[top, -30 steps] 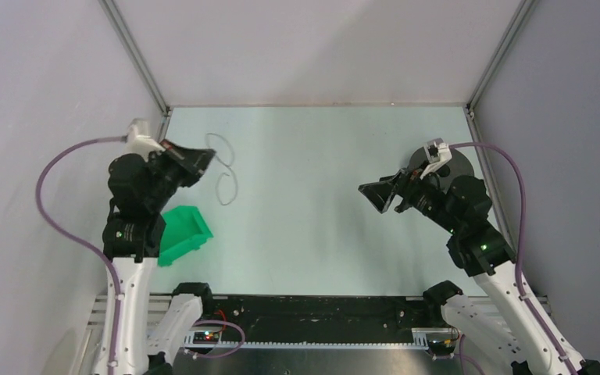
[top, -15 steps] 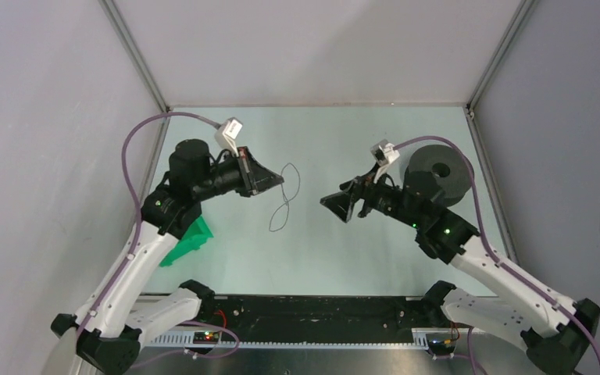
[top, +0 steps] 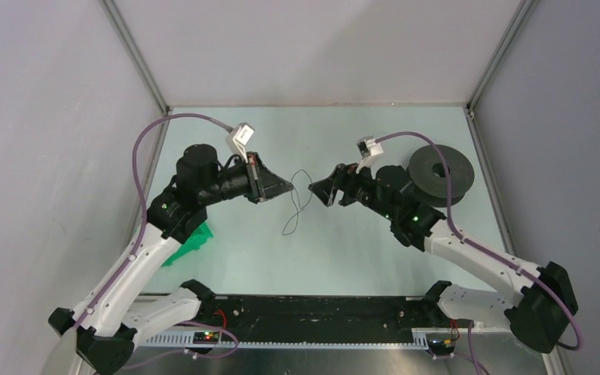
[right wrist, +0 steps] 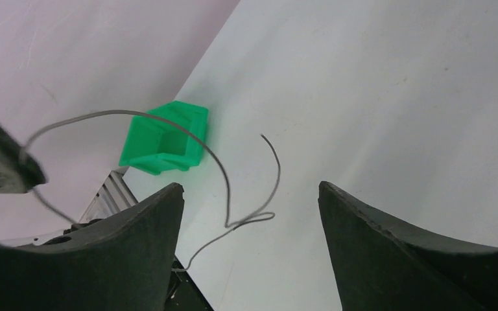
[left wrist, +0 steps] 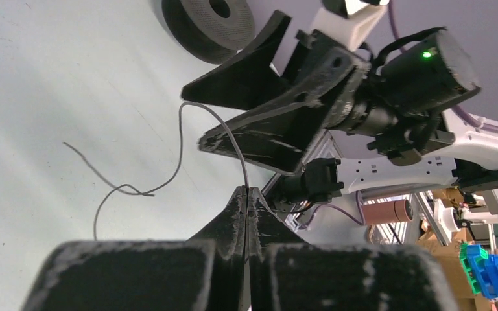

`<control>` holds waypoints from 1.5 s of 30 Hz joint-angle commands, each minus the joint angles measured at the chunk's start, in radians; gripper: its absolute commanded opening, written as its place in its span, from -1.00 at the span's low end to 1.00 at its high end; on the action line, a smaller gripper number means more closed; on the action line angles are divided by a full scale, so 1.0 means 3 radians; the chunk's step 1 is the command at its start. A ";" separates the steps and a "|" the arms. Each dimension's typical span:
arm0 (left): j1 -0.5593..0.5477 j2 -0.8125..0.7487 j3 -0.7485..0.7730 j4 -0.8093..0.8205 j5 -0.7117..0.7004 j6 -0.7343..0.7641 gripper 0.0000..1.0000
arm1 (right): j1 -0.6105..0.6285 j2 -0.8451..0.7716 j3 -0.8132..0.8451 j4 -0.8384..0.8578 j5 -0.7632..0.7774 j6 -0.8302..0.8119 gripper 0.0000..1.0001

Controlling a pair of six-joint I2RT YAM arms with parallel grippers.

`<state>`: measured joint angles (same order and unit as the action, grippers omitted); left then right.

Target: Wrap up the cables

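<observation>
Two grippers face off over the tabletop's [top: 359, 258] centre. Left gripper [left wrist: 246, 193]: jaws clenched on the thin grey wire [top: 298, 205], holding it up for handover, tail trailing toward the near edge. Right gripper [right wrist: 249, 194]: jaws spread, apparently awaiting it.

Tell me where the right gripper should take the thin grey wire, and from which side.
Grip the raised arch of the wire just beyond where the shut left gripper pinches it. That stretch hangs clear of the table, so fingers can probably close around it. Bring the open right gripper in level from the right, jaws straddling the strand.
</observation>
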<state>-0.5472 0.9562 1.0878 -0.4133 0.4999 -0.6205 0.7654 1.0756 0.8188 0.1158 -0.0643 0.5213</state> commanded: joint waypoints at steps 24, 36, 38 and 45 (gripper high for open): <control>0.0251 -0.0348 -0.0203 0.0207 -0.0370 -0.0266 0.20 | -0.0280 -0.0331 -0.0308 0.1029 -0.1682 -0.2074 -1.00; 0.0371 0.0294 0.0190 0.0090 0.0465 0.0131 0.42 | 0.0373 -0.0851 -0.0330 -0.0058 -0.1641 -0.4471 -1.00; 0.0339 0.0321 0.0159 0.0089 0.0520 0.0139 0.40 | 0.0499 -0.0854 -0.0327 -0.0073 -0.1456 -0.4591 -1.00; 0.0262 0.0336 -0.0207 0.0094 0.0542 0.0035 0.20 | 0.0821 -0.0813 -0.0326 -0.0101 -0.1016 -0.4868 -1.00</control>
<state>-0.4538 1.0641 1.0740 -0.3901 0.6132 -0.6102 0.9726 0.8333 0.7174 0.0891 -0.4683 -0.8429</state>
